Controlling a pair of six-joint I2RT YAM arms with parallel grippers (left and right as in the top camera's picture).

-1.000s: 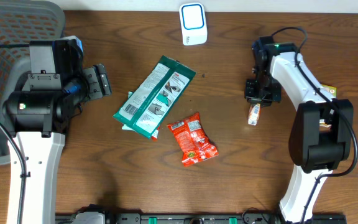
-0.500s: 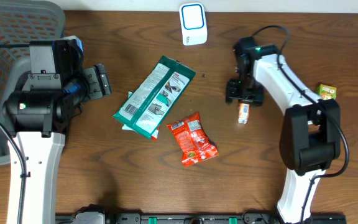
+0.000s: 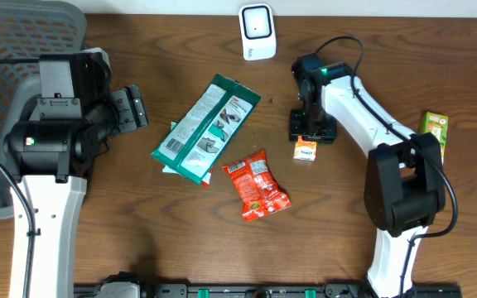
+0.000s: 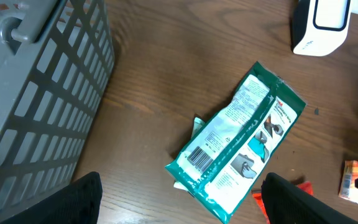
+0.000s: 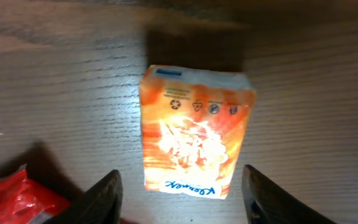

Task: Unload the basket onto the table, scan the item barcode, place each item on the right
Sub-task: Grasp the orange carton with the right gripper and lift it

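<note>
a grey plastic basket (image 3: 15,50) with an open lattice wall filled the upper left of the overhead frame, beside the left arm. the left end effector (image 3: 139,106) hung just right of it with its fingers wide apart and nothing between them. in the left wrist view they showed as dark blurred shapes in the two lower corners.

near the middle of the dark wood-grain surface (image 3: 139,248) lay a long, flat, glossy green pack (image 3: 209,128), slanting from lower left to upper right on top of a second green pack. its pale label carried a barcode (image 4: 199,155) at the lower left end and a small red logo too small to read. just below and right of it lay a crinkled red foil snack bag (image 3: 257,184). a white scanner (image 3: 257,31) with rounded corners stood at the top centre.

right of centre, the small orange box (image 3: 305,150) lay flat on the surface, a rectangular carton printed with an orange swirl, a row of recycling marks at one end and a blue script word at the other that i could not read. the right end effector (image 3: 310,136) hung just above it in the frame, fingers (image 5: 104,196) parted to either side of the box and not clamped on it. the red bag lay near its left. a green carton (image 3: 434,131) sat at the far right edge.
</note>
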